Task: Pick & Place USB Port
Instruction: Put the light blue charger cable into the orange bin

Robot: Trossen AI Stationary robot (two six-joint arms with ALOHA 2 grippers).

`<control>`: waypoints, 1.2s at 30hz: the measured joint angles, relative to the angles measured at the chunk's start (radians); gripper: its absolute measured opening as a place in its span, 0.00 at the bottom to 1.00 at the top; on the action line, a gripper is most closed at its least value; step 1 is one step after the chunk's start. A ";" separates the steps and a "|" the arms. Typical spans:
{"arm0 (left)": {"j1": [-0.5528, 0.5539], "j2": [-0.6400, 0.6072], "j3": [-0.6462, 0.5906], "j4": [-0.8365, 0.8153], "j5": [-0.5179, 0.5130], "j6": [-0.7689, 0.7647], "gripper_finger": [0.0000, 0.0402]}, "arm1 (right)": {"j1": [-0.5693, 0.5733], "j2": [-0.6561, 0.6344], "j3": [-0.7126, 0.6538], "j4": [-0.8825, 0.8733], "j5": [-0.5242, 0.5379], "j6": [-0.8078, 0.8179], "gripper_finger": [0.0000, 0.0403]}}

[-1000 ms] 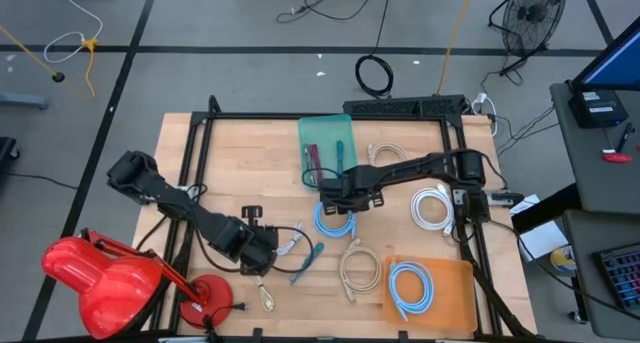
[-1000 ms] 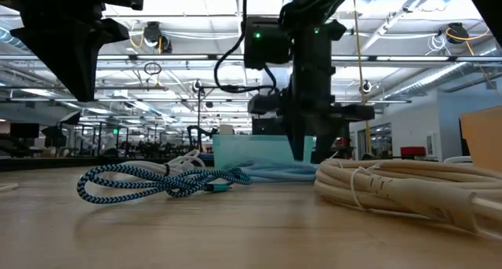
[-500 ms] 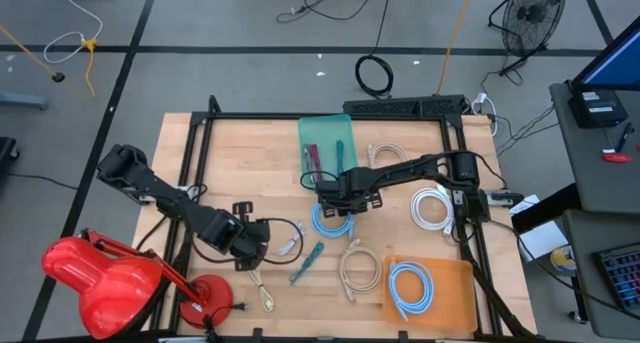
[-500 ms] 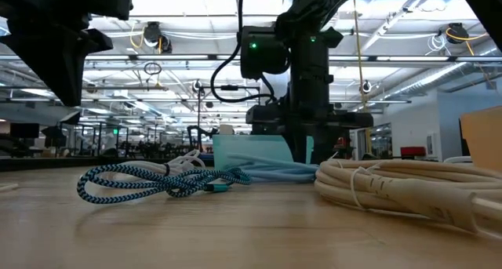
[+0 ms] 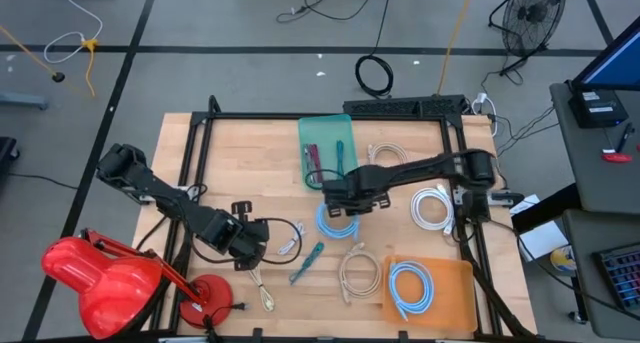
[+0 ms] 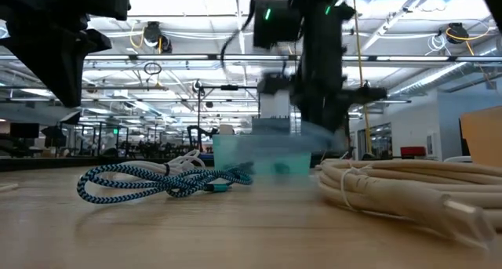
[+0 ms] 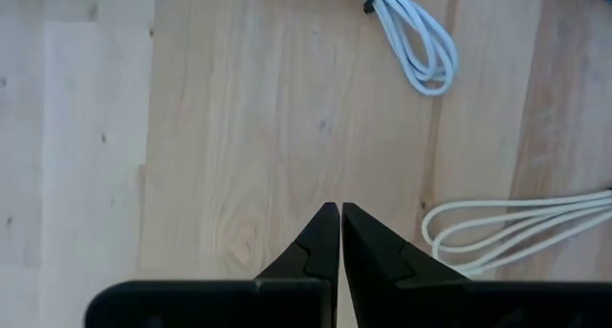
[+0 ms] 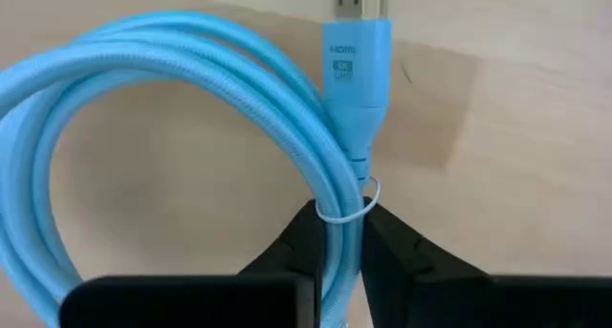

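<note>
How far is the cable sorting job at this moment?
Done: one light blue coil already lies in the orange tray. In hand: the right end effector is shut on the light blue HDMI cable at its tie. Left: carrying it to a tray; several white cables remain on the table. The left end effector waits shut.

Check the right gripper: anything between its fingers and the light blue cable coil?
Nothing visible. The right gripper is shut on the light blue HDMI cable, fingers pinching the bundle right by its wire tie. The left gripper waits shut over bare wood.
</note>
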 joint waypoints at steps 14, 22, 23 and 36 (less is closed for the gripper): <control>0.000 0.000 0.000 0.049 -0.009 0.027 0.05 | 0.322 -0.407 0.003 -0.290 0.032 0.457 0.08; 0.000 0.000 0.000 0.050 -0.009 0.030 0.05 | 0.617 -0.406 0.003 -0.370 -0.061 0.844 0.08; 0.000 0.000 0.000 0.050 -0.009 0.030 0.05 | 0.643 -0.400 0.003 -0.371 -0.079 0.866 0.08; -0.038 0.000 0.000 0.004 -0.008 -0.012 0.05 | 0.785 -0.302 0.000 -0.511 -0.265 0.914 0.08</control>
